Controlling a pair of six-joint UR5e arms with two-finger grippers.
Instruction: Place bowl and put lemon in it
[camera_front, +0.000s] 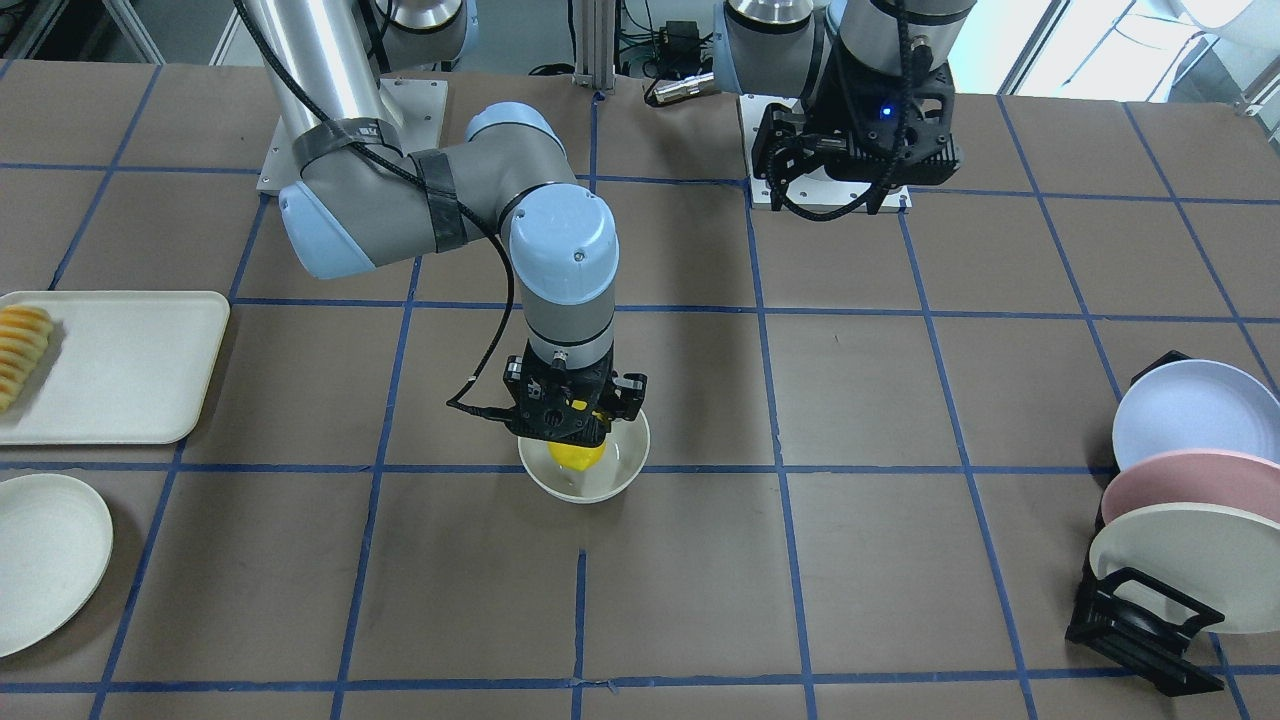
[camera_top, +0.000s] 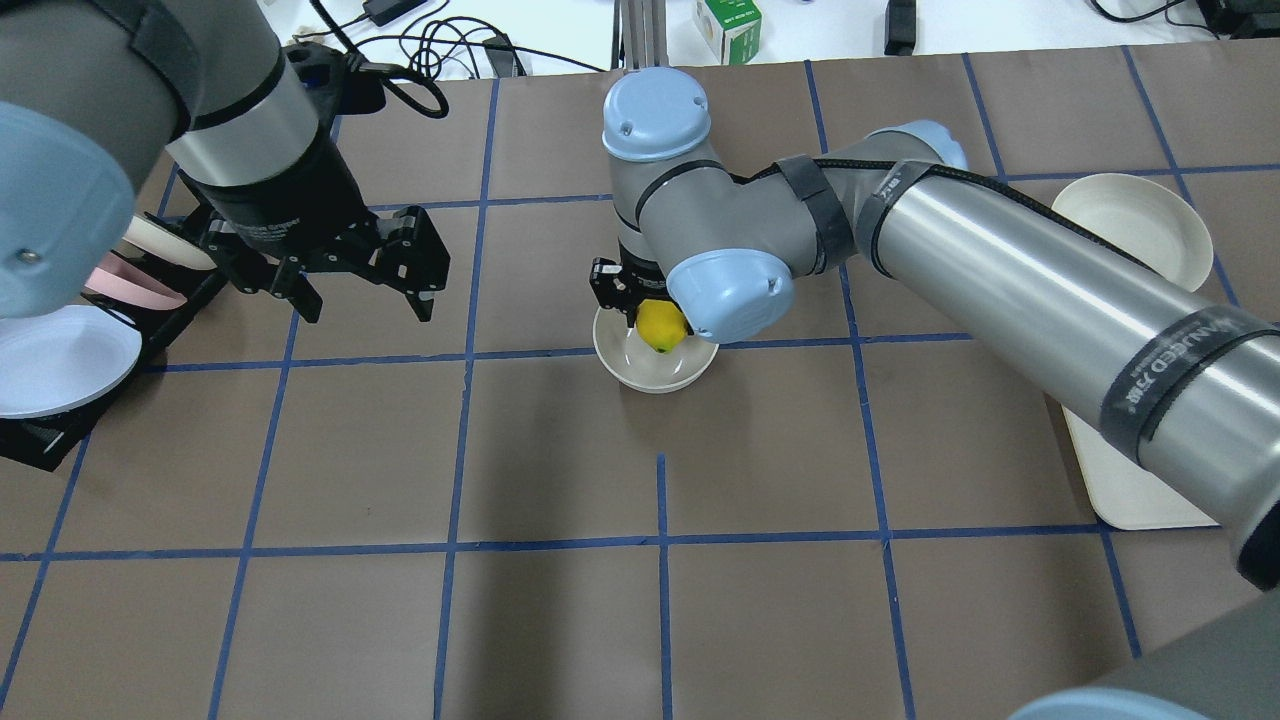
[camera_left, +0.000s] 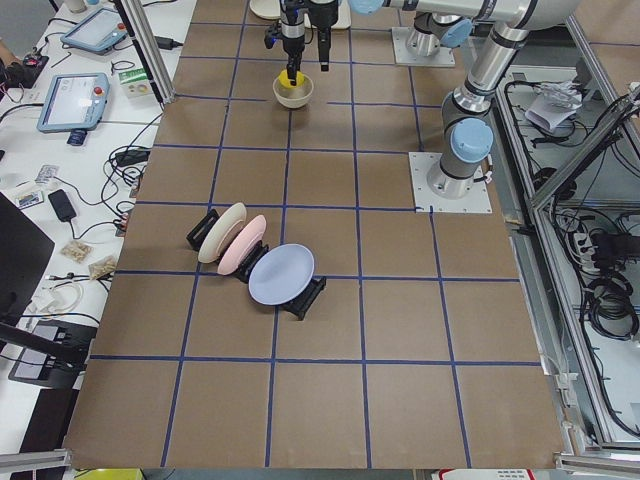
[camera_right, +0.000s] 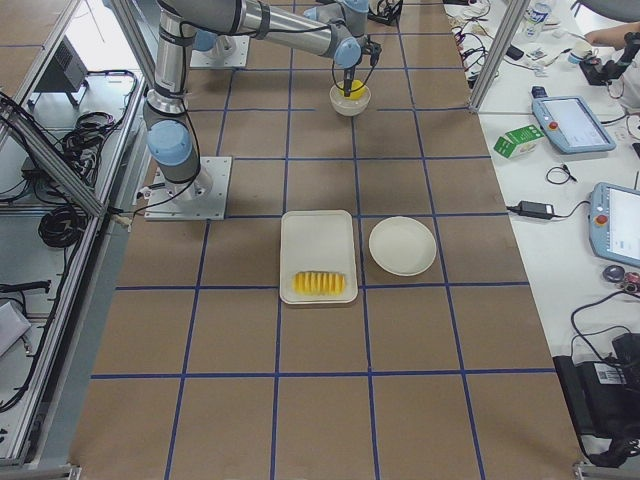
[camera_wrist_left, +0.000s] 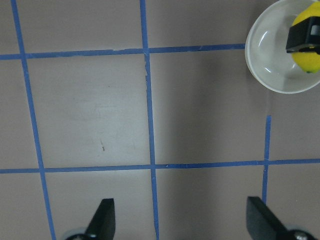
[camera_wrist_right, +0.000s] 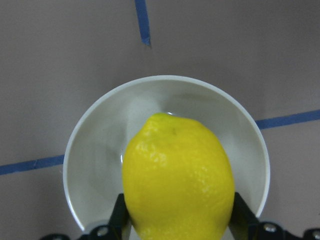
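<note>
The off-white bowl (camera_front: 612, 482) stands upright on the table near its middle; it also shows in the overhead view (camera_top: 640, 364), the left wrist view (camera_wrist_left: 267, 55) and the right wrist view (camera_wrist_right: 100, 150). My right gripper (camera_front: 577, 448) is shut on the yellow lemon (camera_wrist_right: 177, 180) and holds it just over the bowl's inside. The lemon also shows in the front view (camera_front: 576, 455) and overhead view (camera_top: 660, 326). My left gripper (camera_top: 360, 290) is open and empty, raised well to the left of the bowl.
A white tray (camera_front: 130, 365) with sliced ridged food (camera_front: 20, 350) and a flat off-white plate (camera_front: 45, 555) lie on the robot's right side. A black rack (camera_front: 1140, 625) with upright plates (camera_front: 1190, 415) stands on its left side.
</note>
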